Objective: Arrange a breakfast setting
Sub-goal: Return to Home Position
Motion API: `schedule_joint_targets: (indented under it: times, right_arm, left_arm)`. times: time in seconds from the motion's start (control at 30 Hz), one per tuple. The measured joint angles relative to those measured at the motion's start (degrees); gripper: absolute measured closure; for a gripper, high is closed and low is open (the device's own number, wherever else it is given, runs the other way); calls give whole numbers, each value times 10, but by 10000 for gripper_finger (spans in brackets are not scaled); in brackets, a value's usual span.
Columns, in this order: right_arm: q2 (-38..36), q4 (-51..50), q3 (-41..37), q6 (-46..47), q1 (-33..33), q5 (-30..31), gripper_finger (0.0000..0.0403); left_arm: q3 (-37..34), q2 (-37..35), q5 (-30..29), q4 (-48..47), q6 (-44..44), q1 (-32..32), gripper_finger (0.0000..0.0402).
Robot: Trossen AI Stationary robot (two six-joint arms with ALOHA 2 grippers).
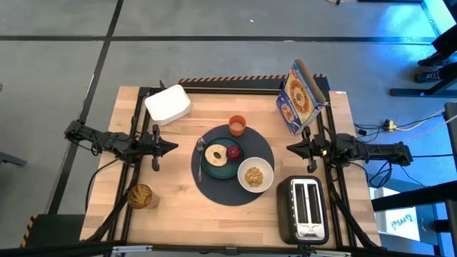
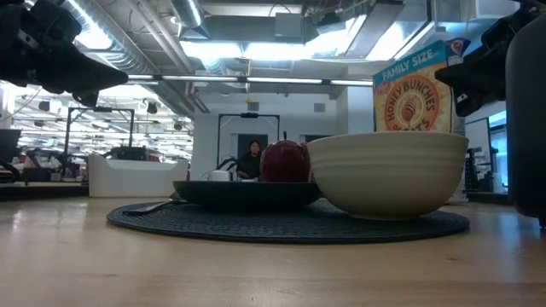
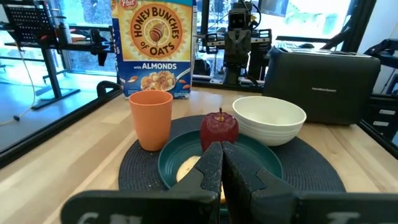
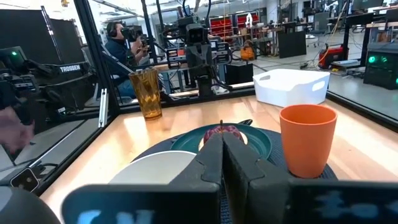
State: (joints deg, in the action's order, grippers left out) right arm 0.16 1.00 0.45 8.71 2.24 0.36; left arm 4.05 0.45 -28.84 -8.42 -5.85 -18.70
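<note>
Two empty grippers flank the set placemat (image 1: 214, 191) on the bench (image 1: 178, 207), left gripper (image 1: 170, 148) and right gripper (image 1: 293, 148) with fingers pressed together, so only a low sweep on retreat might clip the orange cup (image 1: 237, 126).

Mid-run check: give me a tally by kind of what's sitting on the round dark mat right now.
Dishes: 2, teal plate and white bowl
Cups: 1, orange cup
Food on the plate: 2, bagel and red apple
Utensils: 1, metal utensil
Total on the placemat: 6
</note>
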Motion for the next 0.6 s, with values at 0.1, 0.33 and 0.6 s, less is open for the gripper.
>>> schedule_joint_targets:
  times: [0.1,0.33,0.6]
  right_arm:
    - [0,0,0,0,0,0,402]
    - [0,-1,0,0,0,0,402]
    - [0,-2,0,0,0,0,402]
  left_arm:
    - [0,0,0,0,-9,0,401]
    - [0,0,0,0,-10,0,401]
    - [0,0,0,0,-11,0,401]
